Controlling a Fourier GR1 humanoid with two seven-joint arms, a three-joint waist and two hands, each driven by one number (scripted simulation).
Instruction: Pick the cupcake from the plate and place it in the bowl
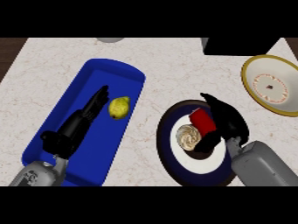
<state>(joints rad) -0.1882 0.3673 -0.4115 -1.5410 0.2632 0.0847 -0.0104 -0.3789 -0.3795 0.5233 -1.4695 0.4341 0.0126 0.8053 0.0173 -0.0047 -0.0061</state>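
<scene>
Your cupcake [196, 129] sits on the plate [177, 164], red wrapper up-right, cream frosting lower-left. Your right hand [223, 122] reaches with open fingers toward it from the plate's right side. The bowl [293, 83] lies up-right of the plate, apart. Left of the plate, your left hand [80, 122] rests straight-fingered over the blue tray [112, 72], beside a pear [118, 107].

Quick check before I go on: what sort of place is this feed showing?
Likely a kitchen counter: a pale marbled countertop carrying a cupcake on a dark-rimmed plate, a yellow-rimmed bowl, and a pear-like fruit in a blue tray.
</scene>
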